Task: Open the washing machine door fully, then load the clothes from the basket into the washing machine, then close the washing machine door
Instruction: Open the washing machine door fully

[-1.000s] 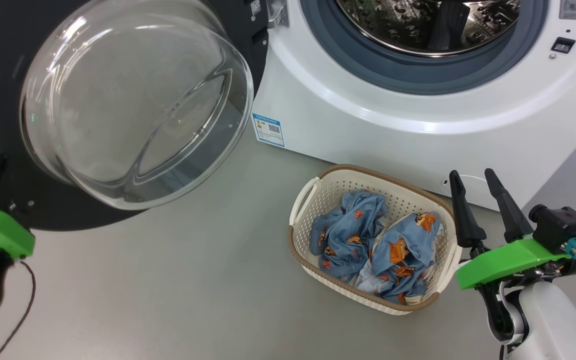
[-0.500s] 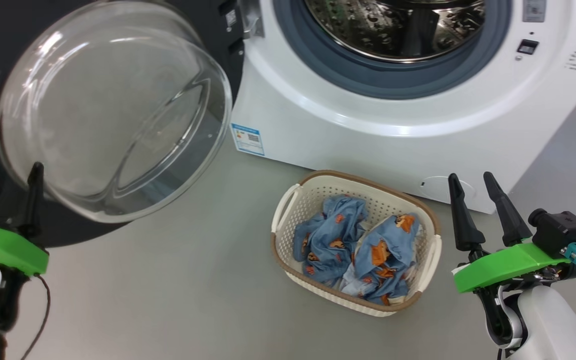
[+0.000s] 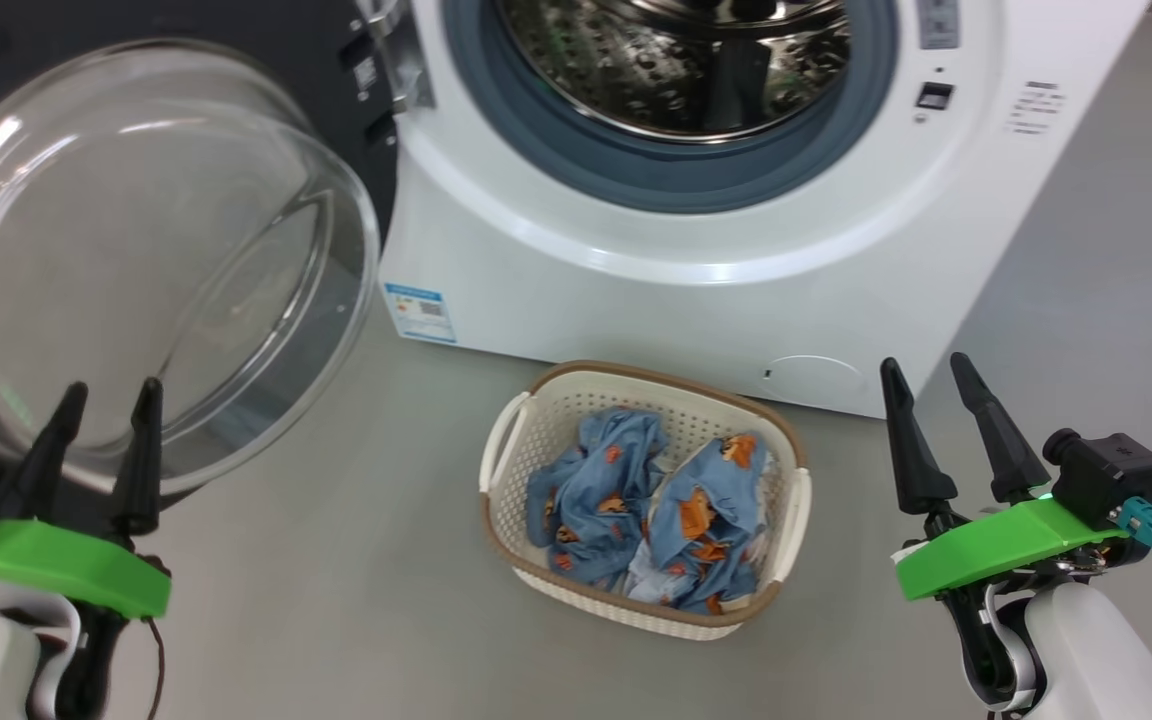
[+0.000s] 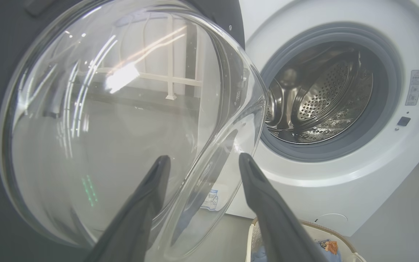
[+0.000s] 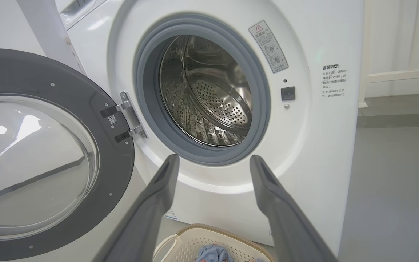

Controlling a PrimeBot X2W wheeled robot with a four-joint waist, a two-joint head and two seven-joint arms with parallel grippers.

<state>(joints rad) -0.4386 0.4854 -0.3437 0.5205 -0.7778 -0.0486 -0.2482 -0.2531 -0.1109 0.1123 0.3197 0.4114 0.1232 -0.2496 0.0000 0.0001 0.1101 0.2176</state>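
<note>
black glossy washing machine door [image 3: 136, 250] looks swung about as wide as the hinge allows, hanging off the left side of the washing machine [image 3: 636, 290], so i'd call step one done and we're right at the start of loading. steel drum [image 3: 616, 60] looks bare from what i can see, and both of the clothes [image 3: 646, 505] are bunched in the basket [image 3: 656, 372], which sits on the floor [image 3: 336, 620] along the machine's bottom front edge, pretty much under the opening. left gripper [image 3: 112, 388] has its fingers spread with nothing between them, hovering just in front of the door glass, not touching as far as i can tell. right gripper [image 3: 922, 362] same deal, fingers apart and empty, up off the floor just beside the basket's right end. my guess for the next move: one of them, probably the right since it's closer, tips down into the basket, gets the fingers around a fold of blue fabric and pinches, then lifts it clear of the rim and up through the grey gasket [image 3: 676, 185] into the drum. fabric's floppy, so a deep bite on a bunched bit seems safer than a corner, and a trailing end could snag the rim.
</note>
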